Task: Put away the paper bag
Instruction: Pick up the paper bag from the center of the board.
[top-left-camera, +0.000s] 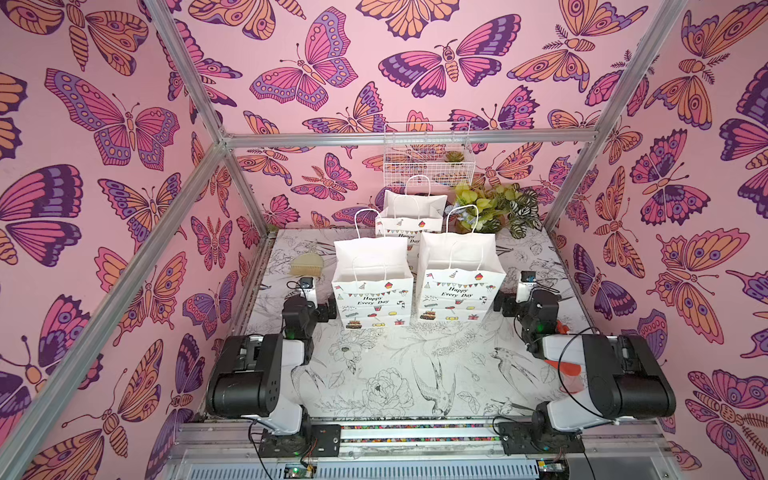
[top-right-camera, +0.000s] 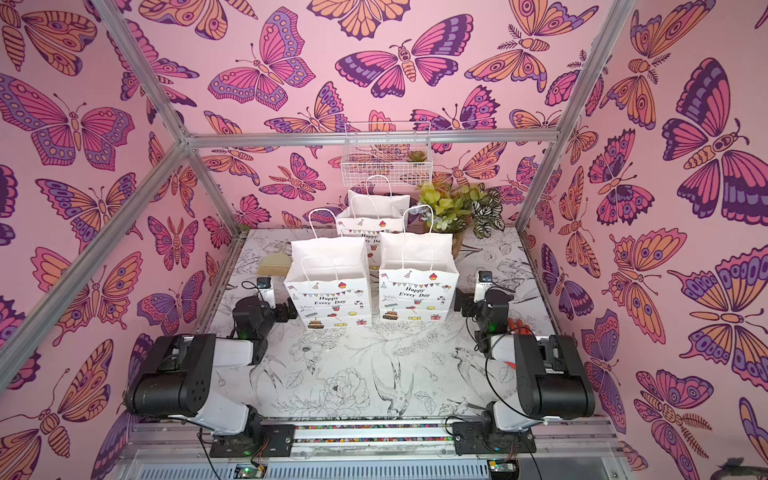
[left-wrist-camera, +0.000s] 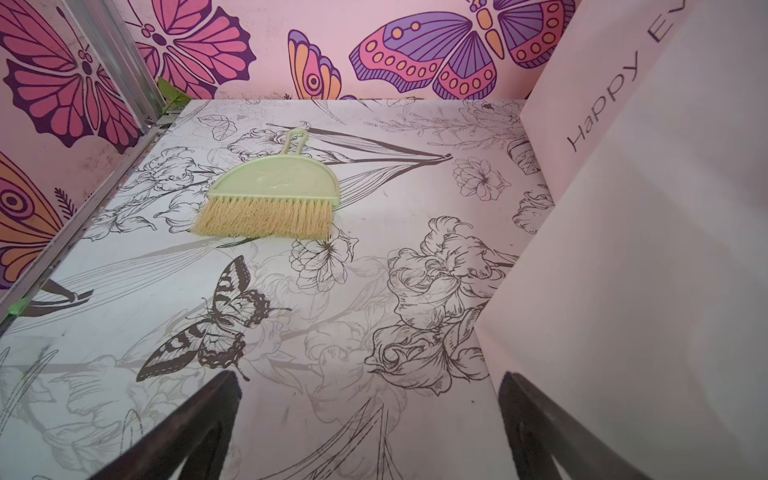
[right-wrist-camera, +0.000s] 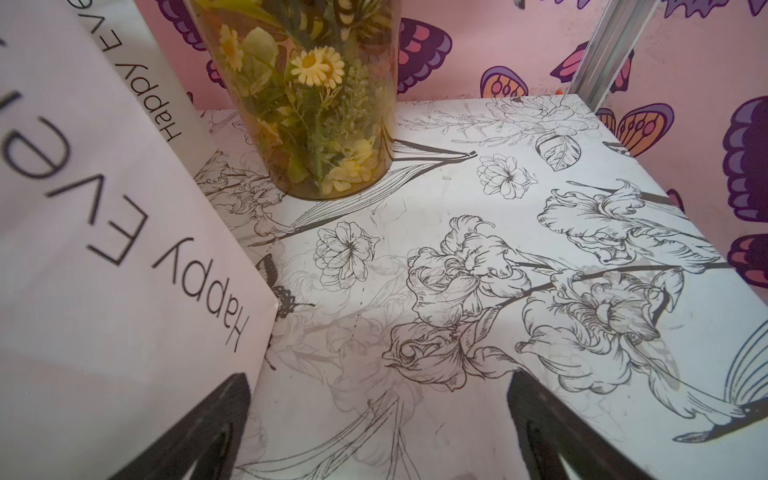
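Pink butterfly wallpaper (top-left-camera: 332, 62) covers the walls behind an aluminium frame (top-left-camera: 311, 140); the tabletop (top-left-camera: 395, 365) is white with inked flowers and birds. Mid-table stand the left paper bag (top-left-camera: 372, 299) and right paper bag (top-left-camera: 457, 291), a rear paper bag (top-left-camera: 409, 212) behind them at twelve o'clock. At nine and three o'clock, the left gripper (left-wrist-camera: 370, 386) and right gripper (right-wrist-camera: 380, 382) flank them, jaws apart, empty.

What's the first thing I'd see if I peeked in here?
Giant pink and purple butterflies cover the walls. On the table stand three white party bags: the left bag, the right bag and the back bag. A vase of flowers sits behind them, to the right.
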